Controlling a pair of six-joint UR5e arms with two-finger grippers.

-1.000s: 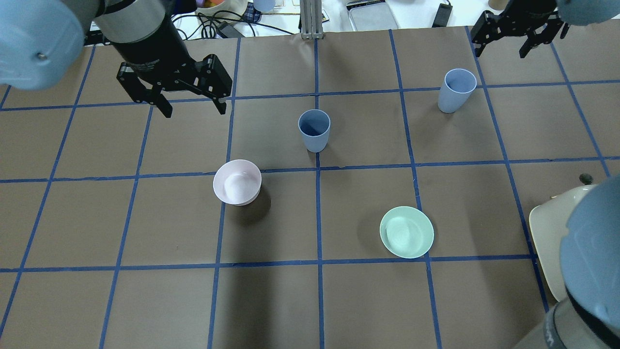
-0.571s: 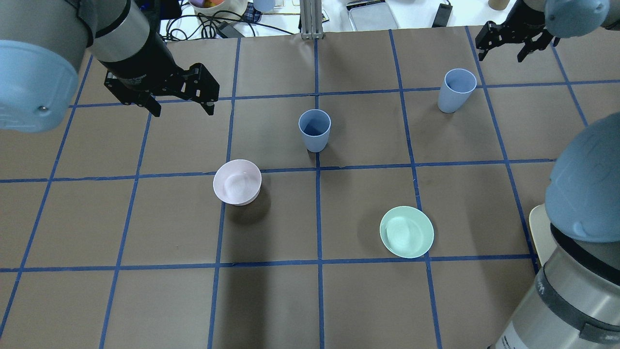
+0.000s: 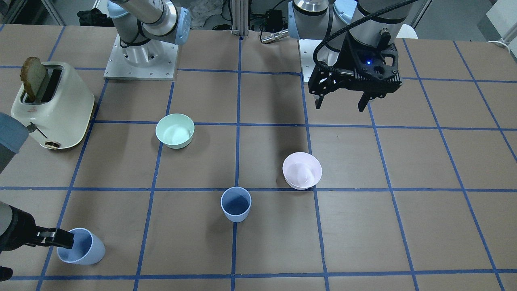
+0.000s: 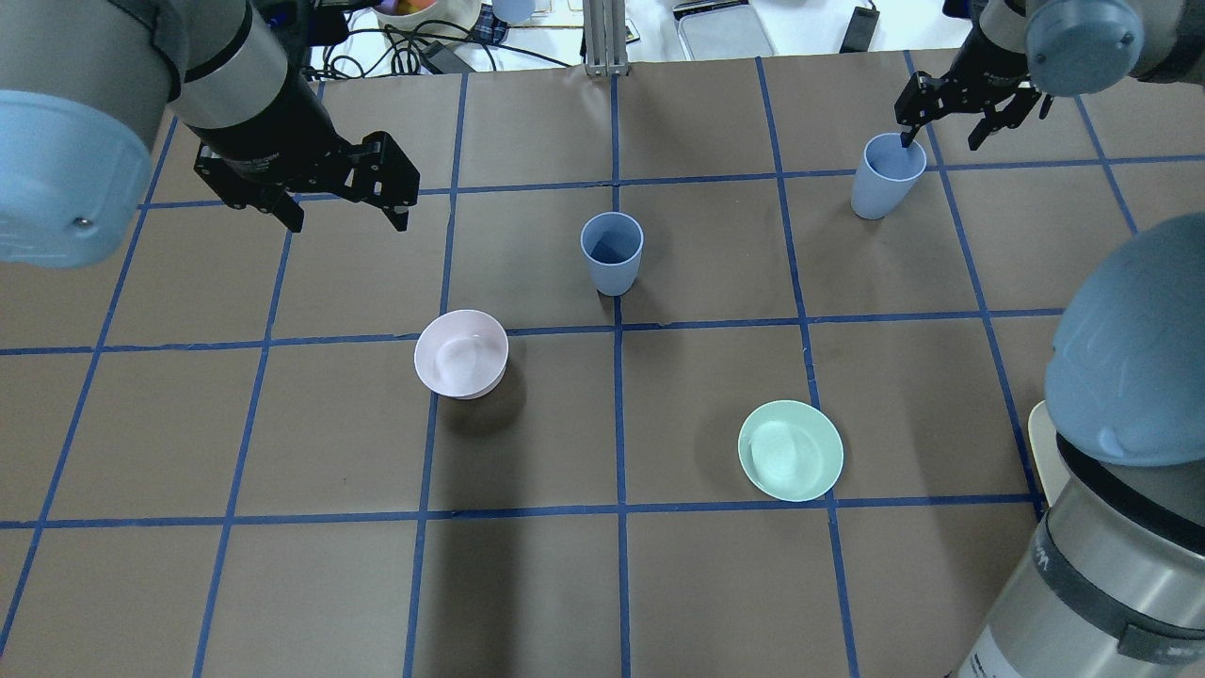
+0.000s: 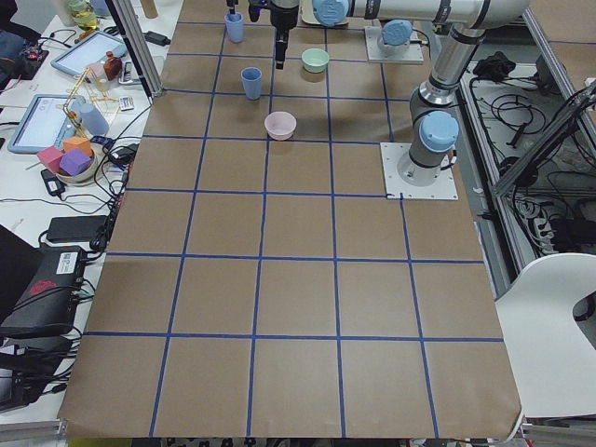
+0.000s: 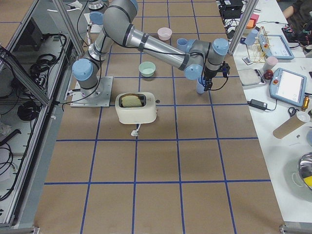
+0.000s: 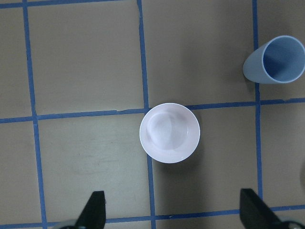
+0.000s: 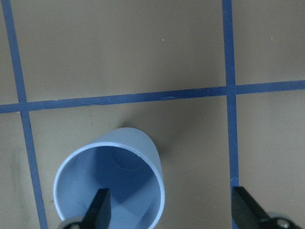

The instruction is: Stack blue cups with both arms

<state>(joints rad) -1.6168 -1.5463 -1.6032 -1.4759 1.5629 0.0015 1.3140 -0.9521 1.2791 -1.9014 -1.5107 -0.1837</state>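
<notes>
Down to the far cup (image 4: 880,184) came the right claw (image 4: 942,142), spread, one finger (image 8: 99,207) above the rim; it should pinch that wall softly, while the left claw (image 4: 346,222) hangs spread, apart from the middle cup (image 4: 612,254).

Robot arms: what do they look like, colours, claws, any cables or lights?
Both the left arm and right arm are silver-grey tubes with rounded pale-blue joint caps, on square metal base plates. Each ends in a black, angular two-finger claw: left claw, right claw. A black cable loops to the left claw, which shows a small blue light.
</notes>
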